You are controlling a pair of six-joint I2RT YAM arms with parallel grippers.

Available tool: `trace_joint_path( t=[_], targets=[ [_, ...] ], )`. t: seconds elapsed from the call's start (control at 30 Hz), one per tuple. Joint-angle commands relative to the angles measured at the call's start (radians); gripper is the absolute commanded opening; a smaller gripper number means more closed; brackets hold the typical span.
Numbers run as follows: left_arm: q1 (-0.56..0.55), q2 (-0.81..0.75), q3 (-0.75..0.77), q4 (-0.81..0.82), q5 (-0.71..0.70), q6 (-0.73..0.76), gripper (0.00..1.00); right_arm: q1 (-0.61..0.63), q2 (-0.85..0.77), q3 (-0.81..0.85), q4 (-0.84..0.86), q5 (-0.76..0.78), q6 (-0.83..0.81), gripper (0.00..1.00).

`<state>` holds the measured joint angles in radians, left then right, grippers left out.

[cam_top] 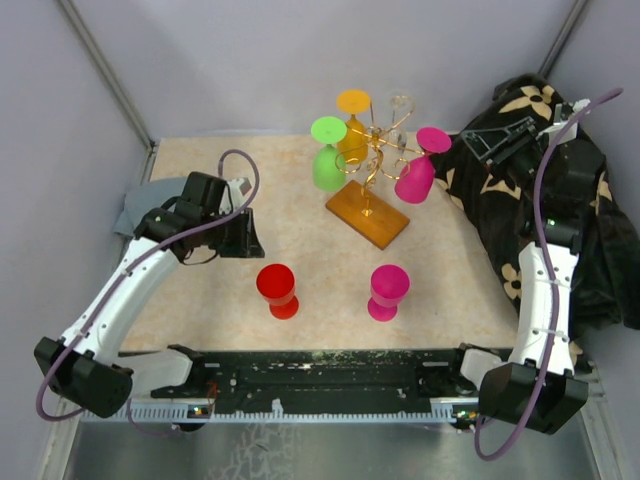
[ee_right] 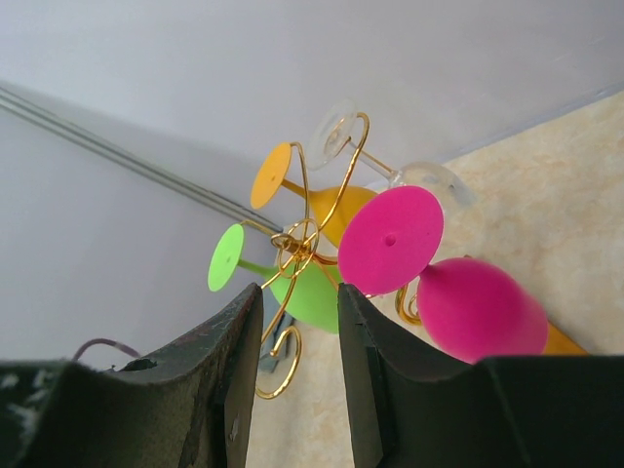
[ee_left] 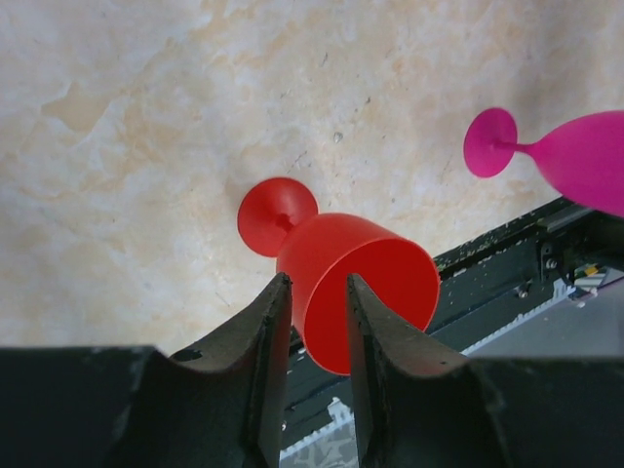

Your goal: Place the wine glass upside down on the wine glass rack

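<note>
The gold wire wine glass rack [cam_top: 372, 160] stands on its amber base [cam_top: 367, 213] at the back middle. Green [cam_top: 328, 160], orange [cam_top: 352, 125], clear [cam_top: 400, 108] and magenta [cam_top: 418, 170] glasses hang upside down on it. A red wine glass [cam_top: 277, 290] and a second magenta wine glass [cam_top: 388, 291] stand upright near the front. My left gripper [cam_top: 248, 235] is open and empty, up and to the left of the red glass [ee_left: 361, 283]. My right gripper [cam_top: 478, 145] is open and empty, right of the rack [ee_right: 302, 244].
A dark floral cloth [cam_top: 500, 210] covers the right side of the table under the right arm. A grey object [cam_top: 135, 205] lies at the left edge. A black rail [cam_top: 330, 370] runs along the front edge. Grey walls close in on the back and sides.
</note>
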<state>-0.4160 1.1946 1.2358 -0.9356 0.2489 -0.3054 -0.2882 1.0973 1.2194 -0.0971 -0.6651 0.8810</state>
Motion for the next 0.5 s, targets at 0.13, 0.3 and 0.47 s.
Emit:
trace_joint_path(
  t=[0.13,0.3,0.47],
  targets=[
    [-0.07,0.015,-0.031,-0.057,-0.083,0.006,0.35,0.007,-0.035,0.005,0.063,-0.018,0.014,0.37],
    [-0.106,0.021,-0.045,-0.061,-0.097,-0.006,0.35,0.007,-0.042,0.002,0.058,-0.014,0.013,0.37],
    [-0.136,0.023,-0.078,-0.064,-0.122,-0.014,0.34,0.007,-0.043,-0.003,0.06,-0.013,0.015,0.37]
  ],
)
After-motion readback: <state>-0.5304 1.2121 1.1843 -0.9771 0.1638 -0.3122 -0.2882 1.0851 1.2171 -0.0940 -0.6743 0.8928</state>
